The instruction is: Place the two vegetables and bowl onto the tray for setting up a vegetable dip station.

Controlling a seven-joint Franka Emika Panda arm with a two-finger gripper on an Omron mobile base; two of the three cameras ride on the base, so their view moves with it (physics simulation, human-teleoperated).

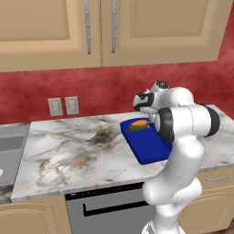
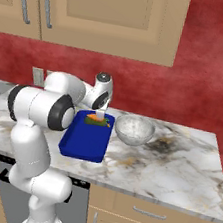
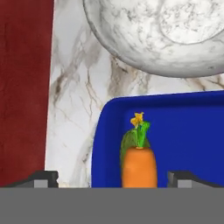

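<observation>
Marble tabletop (image 1: 68, 151) runs along a red back wall, wooden cabinets above. The blue tray (image 1: 151, 147) lies on it near the wall, with the arm bent over its far end. The gripper (image 3: 113, 177) hangs just above the tray's far corner; in the hand view the two dark tips stand well apart, one on each side of the carrot (image 3: 139, 167), neither touching it, so the jaws are wide and hold nothing. The carrot lies on top of the cucumber piece, green tip pointing toward the bowl. The dark-green cucumber piece (image 3: 127, 144) lies beneath the carrot, mostly hidden by it. From the left base view, carrot (image 1: 138, 123) and green piece (image 1: 136, 128) sit together at the tray's far end. The whitish bowl (image 2: 134, 129) stands on the tabletop just beside the tray (image 2: 86, 140), off it, upright, on the side away from the arm's base. Two wall outlets (image 1: 63, 106) sit on the red wall to the left.
</observation>
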